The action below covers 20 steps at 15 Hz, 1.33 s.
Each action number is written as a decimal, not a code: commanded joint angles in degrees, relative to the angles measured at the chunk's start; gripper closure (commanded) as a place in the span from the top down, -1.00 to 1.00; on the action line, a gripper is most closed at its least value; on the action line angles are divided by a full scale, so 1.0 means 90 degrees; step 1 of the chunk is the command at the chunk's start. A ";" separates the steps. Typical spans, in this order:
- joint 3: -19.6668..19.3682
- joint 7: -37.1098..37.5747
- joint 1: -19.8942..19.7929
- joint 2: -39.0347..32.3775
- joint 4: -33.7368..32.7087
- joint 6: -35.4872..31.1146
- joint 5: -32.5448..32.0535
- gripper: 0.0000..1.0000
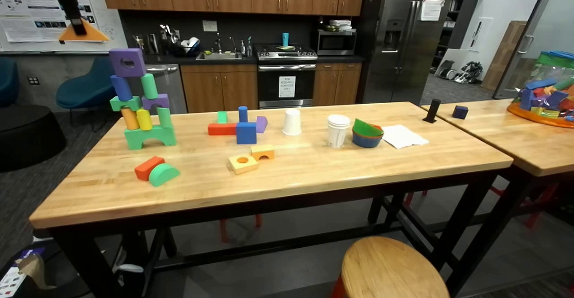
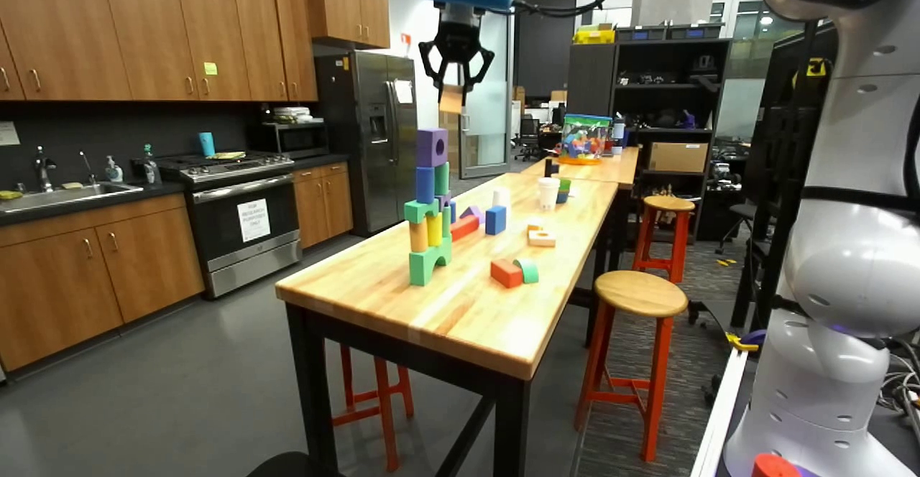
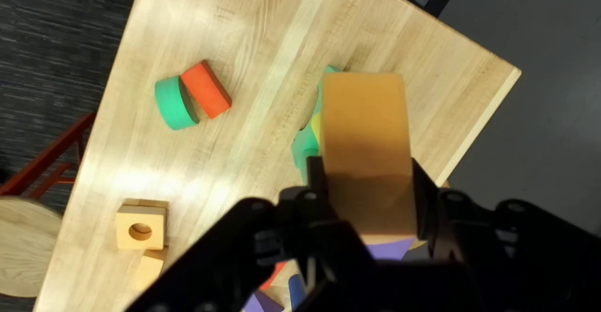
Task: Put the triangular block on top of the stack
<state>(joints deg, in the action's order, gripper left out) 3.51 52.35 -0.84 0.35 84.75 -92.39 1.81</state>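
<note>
- Orange triangular block [image 3: 368,152]: up in the air, higher than the stack [image 2: 419,211] and apart from it, peak upward, long base close to level.
- Jaws: clamped on that block from both sides, against its triangular faces, so its long axis runs crosswise to the line of their squeeze.
- Purple block with a round hole [image 1: 115,58]: topmost piece of the stack and, I judge, the seat wanted; a gap parts it from the held block in both exterior views.
- The sideways offset should decide the move. In an exterior view the triangular block [image 1: 95,34] appears left of the purple block; in an exterior view the triangular block [image 2: 451,99] appears slightly right of it. The wrist view shows what is probably a corner of the purple block [image 3: 389,250] past the held block's lower end. I would expect a shift across, then a straight lowering.
- Green arch block [image 1: 152,133]: foot of the stack, near the end of the bench [image 1: 305,163]; the tower is narrow, so a sideways knock could topple it.
- Red rectangular block [image 1: 148,168] and green half-round block [image 1: 163,175]: loose, near the stack.
</note>
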 commanded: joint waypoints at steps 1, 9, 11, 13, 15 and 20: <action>-0.0088 0.0000 0.0088 -0.0016 -0.0039 0.0030 -0.0002 -0.17; -0.0127 0.0024 0.0075 -0.0207 -0.0333 0.0205 -0.0265 -0.67; -0.0154 -0.0010 0.0075 -0.0345 -0.0537 0.0244 -0.0366 -0.67; -0.0170 -0.0040 0.0091 -0.0526 -0.0799 0.0274 -0.0467 -0.67; -0.0170 -0.0066 0.0127 -0.0755 -0.1110 0.0422 -0.0559 -0.67; -0.0195 -0.0018 0.0278 -0.1282 -0.1847 0.1033 -0.0729 -0.67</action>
<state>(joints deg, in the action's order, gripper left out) 2.59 52.27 0.10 -7.53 74.26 -87.36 -3.34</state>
